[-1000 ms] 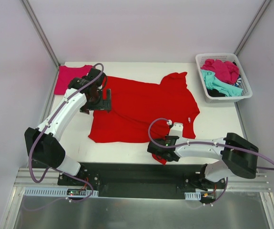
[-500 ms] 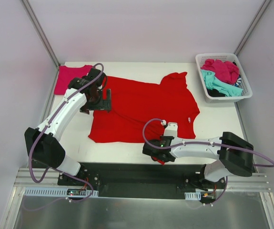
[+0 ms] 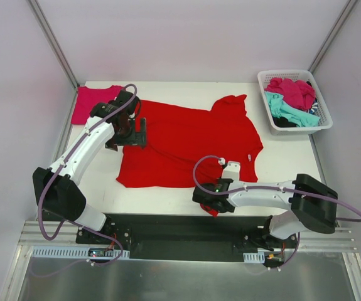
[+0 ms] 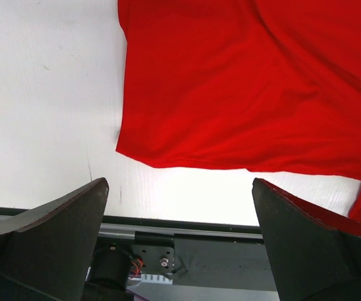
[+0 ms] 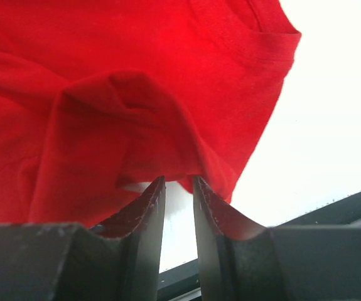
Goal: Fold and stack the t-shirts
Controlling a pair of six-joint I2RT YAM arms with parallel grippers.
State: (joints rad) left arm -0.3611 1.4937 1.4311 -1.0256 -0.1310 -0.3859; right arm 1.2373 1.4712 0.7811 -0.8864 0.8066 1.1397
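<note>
At the tabletop's [image 3: 284, 160] near edge the right fingers [image 3: 209, 202], nearly closed, are empty at a bunched fold of the red t-shirt [image 3: 186, 141] spread across the middle. The left fingers [image 3: 131, 137] hang wide open and empty over its left edge. A pink t-shirt [image 3: 92, 103] lies in the far left corner. Other t-shirts [image 3: 291, 97] fill the basket [image 3: 293, 74] in the far right corner.

The right arm's black two-finger gripper [image 3: 210, 199] slid left along the near edge of the white bench [image 3: 280, 157], then came partway back right, ending slightly left of where it started. The purple cable loop [image 3: 196, 170] above its wrist swung with it.
</note>
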